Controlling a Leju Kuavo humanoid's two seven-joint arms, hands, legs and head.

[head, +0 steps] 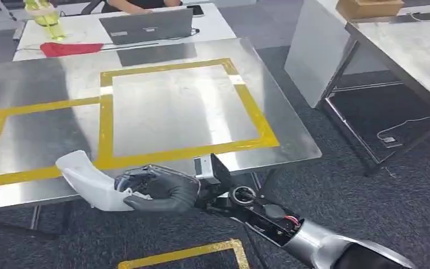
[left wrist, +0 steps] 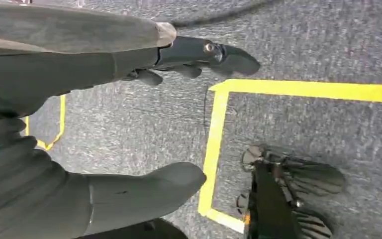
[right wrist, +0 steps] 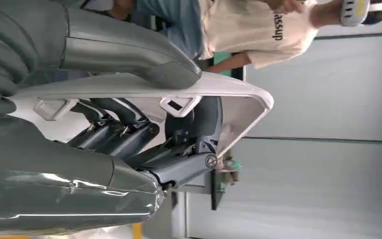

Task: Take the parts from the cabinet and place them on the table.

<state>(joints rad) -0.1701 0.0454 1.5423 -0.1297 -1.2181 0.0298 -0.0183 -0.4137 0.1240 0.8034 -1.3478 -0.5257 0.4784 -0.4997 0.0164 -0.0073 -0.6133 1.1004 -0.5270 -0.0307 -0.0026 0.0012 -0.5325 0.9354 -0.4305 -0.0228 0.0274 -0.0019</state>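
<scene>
- Gripping a white curved moulded plastic part [head: 89, 182], the robot's right hand [head: 159, 190] has its dark fingers wrapped round one end of it, in the head view.
- The part's free end sticks out to the left and rises a little, overlapping the near edge of the shiny steel table [head: 45, 112] in that view; whether it touches the tabletop cannot be told.
- In the right wrist view the same part [right wrist: 238, 99] shows a hollow underside with small ribbed tabs, the thick grey thumb [right wrist: 129, 55] pressed on its outer face and the darker fingers [right wrist: 124, 134] curled inside the shell.
- The silver right arm [head: 313, 241] comes in from the lower right, with a small grey camera block at the wrist.
- The left hand [left wrist: 144, 119] hangs over grey carpet [left wrist: 303, 40], thumb and fingers apart with nothing between them.
- Yellow tape lines [left wrist: 214, 144] mark a corner on the floor beneath that hand.
- The tabletop carries yellow tape borders [head: 105, 120] that outline two rectangular zones, the larger one in the middle.
- Beyond the steel table stands a white desk [head: 84, 31] with a grey laptop [head: 145, 25], a red cloth [head: 67, 49] and a yellow-green bottle [head: 45, 17].
- A person sits behind the laptop, an arm resting at the desk's far edge.
- A second steel table [head: 414, 39] stands at the right, with a brown cardboard box [head: 369, 8] on it.
- In the right wrist view, a person in a cream shirt [right wrist: 248, 30] stands past the part.
</scene>
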